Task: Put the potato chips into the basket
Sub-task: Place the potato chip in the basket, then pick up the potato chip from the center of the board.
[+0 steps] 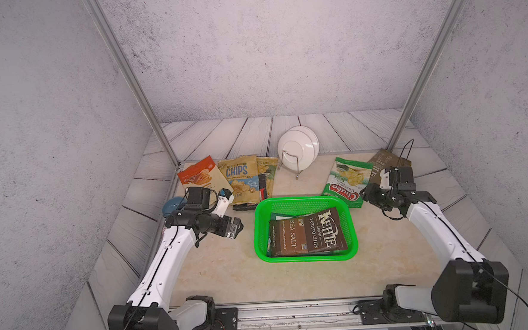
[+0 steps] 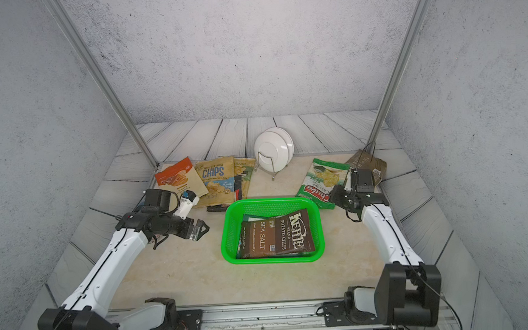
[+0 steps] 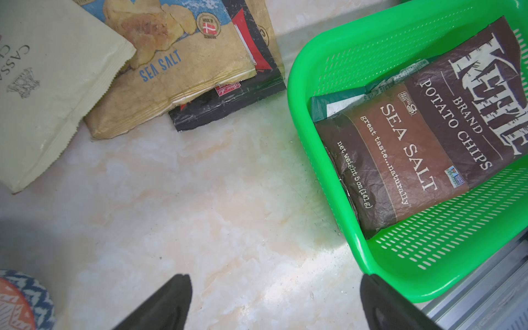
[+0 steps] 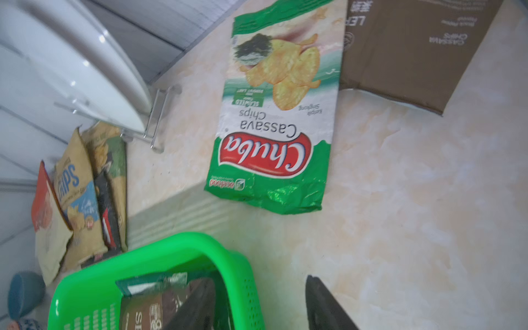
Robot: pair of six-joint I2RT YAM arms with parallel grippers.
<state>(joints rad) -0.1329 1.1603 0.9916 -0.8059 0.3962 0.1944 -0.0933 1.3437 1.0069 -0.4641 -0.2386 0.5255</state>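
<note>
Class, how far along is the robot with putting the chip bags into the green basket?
Done: the Kettle bag lies in the basket, atop a teal-edged bag. In hand: nothing; left pincer and right pincer stand open, empty. Left: the Chuba bag, the brown bag beside it, the orange bag, the CHIPS bag and two under it.

Grey mottled walls [image 1: 281,47] — marble-look tabletop [image 1: 231,276], grey plank surround [image 1: 224,136].
</note>
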